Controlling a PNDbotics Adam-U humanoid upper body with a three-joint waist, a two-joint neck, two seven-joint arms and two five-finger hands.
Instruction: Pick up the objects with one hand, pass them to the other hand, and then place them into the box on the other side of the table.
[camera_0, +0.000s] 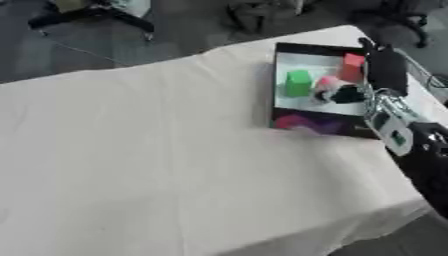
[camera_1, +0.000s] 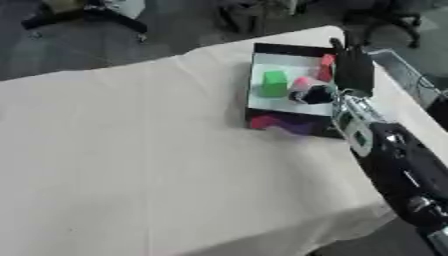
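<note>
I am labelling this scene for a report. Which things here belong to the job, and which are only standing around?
Belonging to the job:
- box, at the table's right side
- green block, inside the box
- red block, inside the box
- pink thing, inside the box
- right hand, over the box

Only standing around:
- white tablecloth
- chair bases on the floor behind

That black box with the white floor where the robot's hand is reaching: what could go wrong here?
The right hand hovers over the right end of the black box, close to the green block, red block and a pink piece. Moving lower, it might knock or drag one along. The forearm also crosses the box's right wall and could nudge the box.
</note>
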